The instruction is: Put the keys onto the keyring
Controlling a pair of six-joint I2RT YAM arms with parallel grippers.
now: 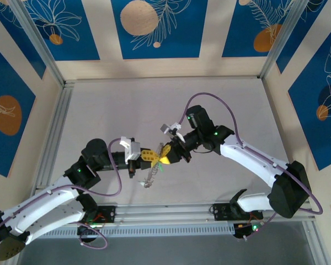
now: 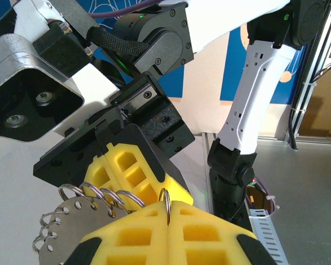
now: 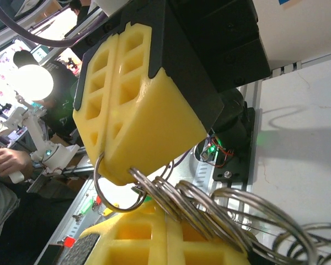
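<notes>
Yellow left fingers clenched on the ring, held edge-on in their seam above the middle of the desk. Right fingers meet them tip to tip over the same spot, pressed together on the ring's other side. Coiled chain with 1 round tag hangs from the ring toward the desk; contact not resolvable.

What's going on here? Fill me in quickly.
Both arms meet in mid-air over the table. The left gripper is shut on a loop of the keyring, and the right gripper looks shut on the same bunch of silvery coils from the opposite side. A tail of rings dangles below them in the top view.
</notes>
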